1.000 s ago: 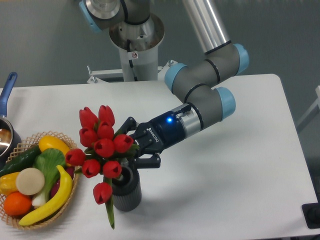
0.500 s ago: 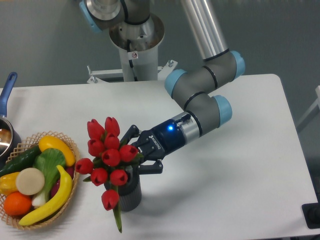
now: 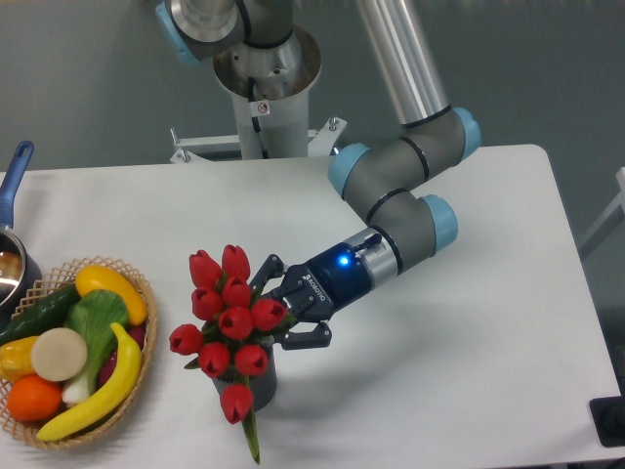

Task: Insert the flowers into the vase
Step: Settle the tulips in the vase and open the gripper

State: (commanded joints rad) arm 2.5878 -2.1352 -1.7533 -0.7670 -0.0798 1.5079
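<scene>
Your flowers (image 3: 230, 318), a bunch of red tulip buds, hang over the front-left part of the white table (image 3: 469, 352), tilted so the heads face the camera and lean toward the left, with one bud drooping lowest and a green leaf tip pointing down past it toward the table's front edge. Right behind and below the buds you can see the vase (image 3: 259, 388), dark grey and upright on the table; the blooms cover most of its mouth, so you cannot tell from this view whether any stems sit inside it. The gripper (image 3: 283, 308) comes in from the right at a low slant and its dark fingers are closed around the flowers at the stem side of the bunch, a blue light glowing on the wrist behind it. To the left, near the table edge, sits a wicker basket (image 3: 132, 277) with a banana, an orange and green vegetables, well apart from the vase, and a blue-handled pot (image 3: 12, 244) shows at the far left
</scene>
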